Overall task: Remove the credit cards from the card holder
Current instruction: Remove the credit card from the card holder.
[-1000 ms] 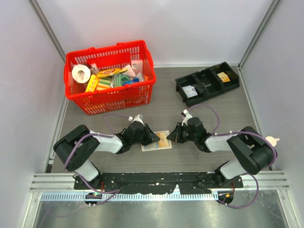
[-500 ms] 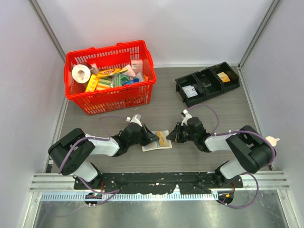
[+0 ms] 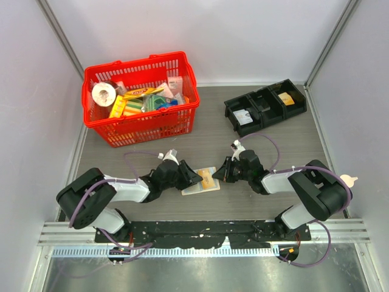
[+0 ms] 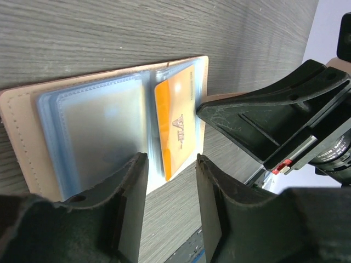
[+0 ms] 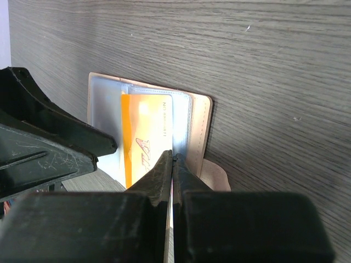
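The tan card holder [image 3: 196, 188] lies open on the table between my two grippers, its pale blue sleeves [image 4: 104, 126] facing up. A yellow-orange credit card [image 4: 174, 126] sits in the right-hand sleeve, one end close to the holder's edge. My left gripper [image 4: 171, 160] hovers open just off that end, with nothing between its fingers. My right gripper [image 5: 174, 156] is shut, its tips resting on the holder [image 5: 200, 126] beside the card [image 5: 145, 137]. Whether it pinches a sleeve I cannot tell. The closure tab [image 5: 214, 178] lies under the right fingers.
A red basket [image 3: 134, 61] full of packets stands at the back left. A black three-part tray [image 3: 231, 111] with small items sits at the back right. White walls enclose the table on three sides.
My left gripper closed, then opened again, and the left arm drew back a little to the left. The holder and the right gripper stayed where they were.
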